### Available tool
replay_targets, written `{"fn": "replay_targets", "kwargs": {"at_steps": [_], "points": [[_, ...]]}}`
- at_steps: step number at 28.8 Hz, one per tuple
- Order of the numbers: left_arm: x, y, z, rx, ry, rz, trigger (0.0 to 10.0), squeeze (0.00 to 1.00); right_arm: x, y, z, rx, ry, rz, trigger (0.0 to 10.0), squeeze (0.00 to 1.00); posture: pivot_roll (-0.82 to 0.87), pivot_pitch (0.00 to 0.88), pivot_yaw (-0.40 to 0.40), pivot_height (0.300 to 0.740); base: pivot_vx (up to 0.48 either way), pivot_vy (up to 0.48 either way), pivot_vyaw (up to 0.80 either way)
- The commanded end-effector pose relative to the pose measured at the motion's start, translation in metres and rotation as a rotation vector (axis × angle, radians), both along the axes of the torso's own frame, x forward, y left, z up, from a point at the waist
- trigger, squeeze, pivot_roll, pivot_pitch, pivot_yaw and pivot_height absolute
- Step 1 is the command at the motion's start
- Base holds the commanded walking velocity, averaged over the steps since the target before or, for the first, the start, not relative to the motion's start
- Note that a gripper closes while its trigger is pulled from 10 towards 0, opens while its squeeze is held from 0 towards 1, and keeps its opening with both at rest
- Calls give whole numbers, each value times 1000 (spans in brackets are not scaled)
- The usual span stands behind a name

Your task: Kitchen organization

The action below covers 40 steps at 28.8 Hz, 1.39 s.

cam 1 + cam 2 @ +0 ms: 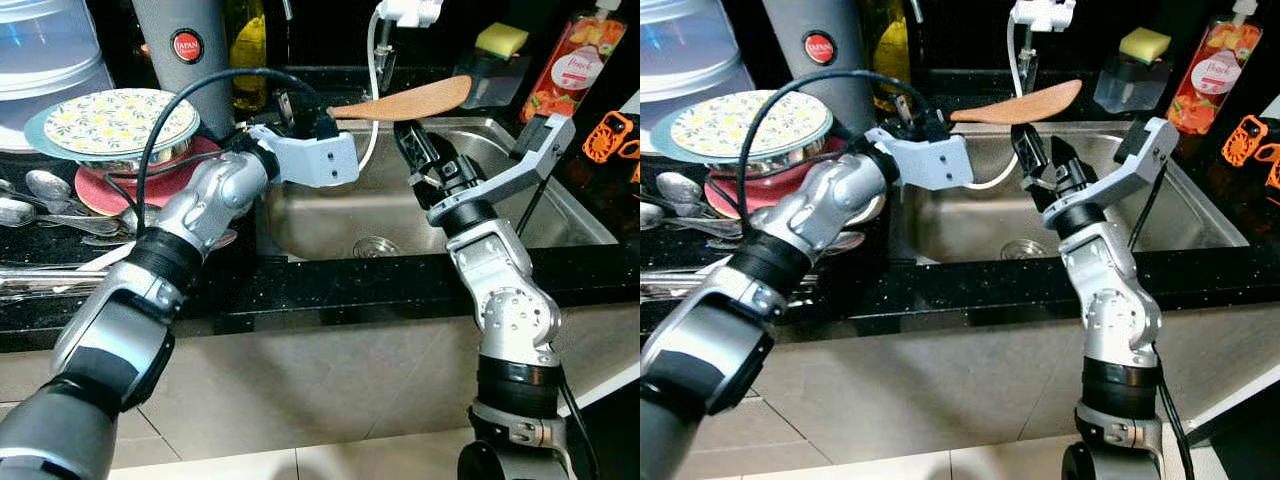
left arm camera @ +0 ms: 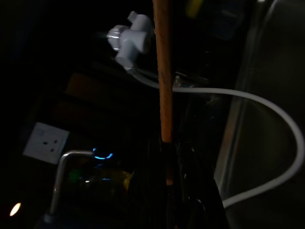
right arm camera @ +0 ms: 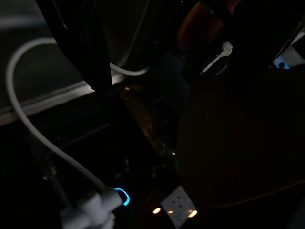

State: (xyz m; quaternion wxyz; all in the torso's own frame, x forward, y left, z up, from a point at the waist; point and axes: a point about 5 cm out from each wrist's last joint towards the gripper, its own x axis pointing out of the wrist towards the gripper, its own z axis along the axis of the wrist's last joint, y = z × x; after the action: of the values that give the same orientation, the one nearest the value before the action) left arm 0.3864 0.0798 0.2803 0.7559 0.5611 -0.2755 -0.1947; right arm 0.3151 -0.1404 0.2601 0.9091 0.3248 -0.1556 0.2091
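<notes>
Left eye view: a long wooden spatula is held pinched by the left gripper above the steel sink; the right gripper (fingers spread) waits beneath. Stowing is judged undone.

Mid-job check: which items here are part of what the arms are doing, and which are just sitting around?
In play:
- wooden spatula, held by left end effector over sink
- right end effector, open, just below it

Lying about:
- floral plate
- spoons
- yellow sponge
- soap bottle
</notes>
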Motion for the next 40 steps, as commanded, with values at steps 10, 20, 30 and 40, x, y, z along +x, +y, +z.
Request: {"fn": "replay_targets", "kwargs": {"at_steps": [10, 20, 30, 40], "points": [[13, 6, 13, 18, -60, 119, 10000, 0, -25, 32, 10, -90, -136, 243, 10000, 0, 51, 0, -4, 740, 0, 0, 0], [10, -12, 6, 77, -74, 54, 10000, 0, -3, 36, 7, 21, 3, 106, 10000, 0, 48, 0, 1, 740, 0, 0, 0], [9, -15, -3, 97, -60, 37, 10000, 0, 16, 33, 2, 84, 131, -39, 10000, 0, 56, 0, -6, 740, 0, 0, 0], [7, -11, -7, 100, -58, 36, 10000, 0, 19, 36, 6, 115, 139, -65, 0, 0, 69, 0, -17, 740, 0, 0, 0]]}}
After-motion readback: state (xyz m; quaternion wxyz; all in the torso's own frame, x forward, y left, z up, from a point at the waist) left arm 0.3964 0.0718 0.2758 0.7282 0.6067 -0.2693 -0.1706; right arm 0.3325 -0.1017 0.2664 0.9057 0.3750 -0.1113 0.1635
